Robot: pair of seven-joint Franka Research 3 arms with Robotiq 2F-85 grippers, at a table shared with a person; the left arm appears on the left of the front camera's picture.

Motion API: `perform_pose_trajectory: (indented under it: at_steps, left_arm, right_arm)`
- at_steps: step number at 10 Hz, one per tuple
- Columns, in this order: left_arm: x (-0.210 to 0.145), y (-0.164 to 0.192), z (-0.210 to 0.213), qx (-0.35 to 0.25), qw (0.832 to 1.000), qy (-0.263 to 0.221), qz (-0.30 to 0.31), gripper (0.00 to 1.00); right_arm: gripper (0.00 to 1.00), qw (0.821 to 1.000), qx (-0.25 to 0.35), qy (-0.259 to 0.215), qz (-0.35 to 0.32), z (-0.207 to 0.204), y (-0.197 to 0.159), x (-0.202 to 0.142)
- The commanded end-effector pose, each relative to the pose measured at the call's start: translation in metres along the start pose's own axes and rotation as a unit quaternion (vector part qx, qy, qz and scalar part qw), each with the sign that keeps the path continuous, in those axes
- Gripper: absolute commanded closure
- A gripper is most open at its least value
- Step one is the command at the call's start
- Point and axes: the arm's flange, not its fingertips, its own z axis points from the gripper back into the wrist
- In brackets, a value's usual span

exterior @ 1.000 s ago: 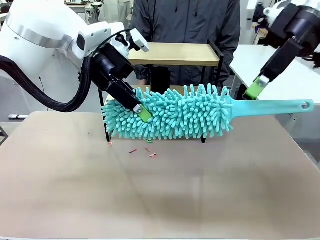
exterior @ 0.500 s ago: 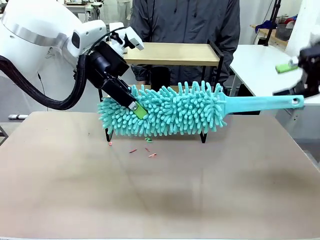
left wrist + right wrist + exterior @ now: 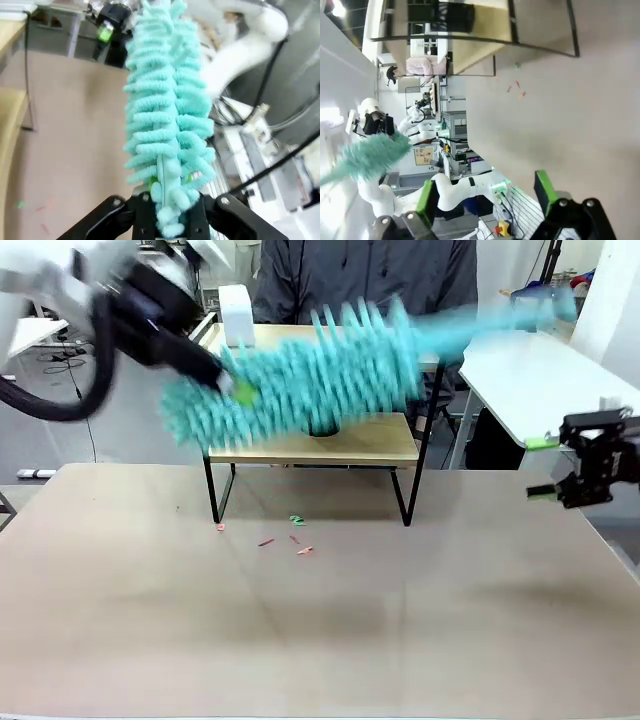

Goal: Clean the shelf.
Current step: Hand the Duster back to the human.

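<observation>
Mid-sweep at the shelf (image 3: 310,452), which stands at the far middle of the tabletop (image 3: 320,620): the left gripper (image 3: 238,390), fingers clenched on a turquoise microfibre duster (image 3: 300,380), swings it, motion-blurred, in front of the two boards. The job looks under way, not finished. The right gripper (image 3: 545,468) waits well apart at the right, fingers released and empty. Small coloured scraps (image 3: 290,535) litter the tabletop before the shelf's legs, probably left to clear.

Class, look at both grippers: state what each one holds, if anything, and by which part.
The left gripper is shut on the teal duster, gripping the fluffy head at its end, not the handle. The right gripper is open and holds nothing.
</observation>
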Motion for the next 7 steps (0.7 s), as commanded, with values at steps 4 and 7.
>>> perform_pose_trajectory:
  at_steps: [4,7]
  left_arm:
    - [-0.103,-0.062,0.199,0.289,0.882,-0.355,0.110,1.00]
    - [-0.202,-0.010,0.235,0.300,0.804,-0.412,0.305,1.00]
  right_arm:
    - [0.00,1.000,-0.001,0.000,0.013,0.012,0.013,0.003]
    - [0.00,1.000,-0.001,0.000,0.013,0.012,0.013,0.003]
